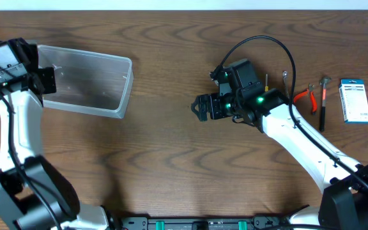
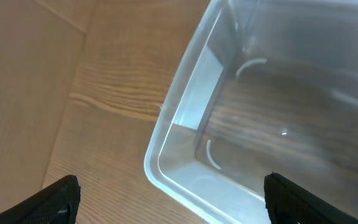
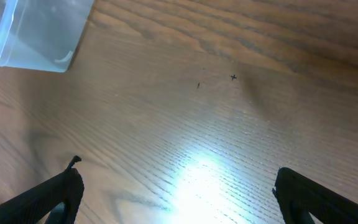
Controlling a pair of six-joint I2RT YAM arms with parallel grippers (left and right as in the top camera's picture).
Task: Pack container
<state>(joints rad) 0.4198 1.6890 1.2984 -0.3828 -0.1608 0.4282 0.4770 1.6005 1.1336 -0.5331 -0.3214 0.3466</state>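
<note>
Hanging wide open, both tools

The right tool (image 1: 200, 107) hangs over the worktop (image 1: 171, 160), wide open, holding nothing. Farther back on the left, the left tool (image 1: 45, 80), wide open too, is at the clear container's (image 1: 125, 89) end. Wrist views cut off the fingers (image 2: 58, 200).

The left arm (image 1: 8, 128) extends from near left up to the far left, and the left hand (image 1: 46, 80) points down and toward the back with its fingers (image 2: 55, 202) spread wide. The right arm (image 1: 299, 137) stretches from near right toward the middle. The right hand (image 1: 200, 107) points left, its fingers (image 3: 55, 196) wide apart.
</note>
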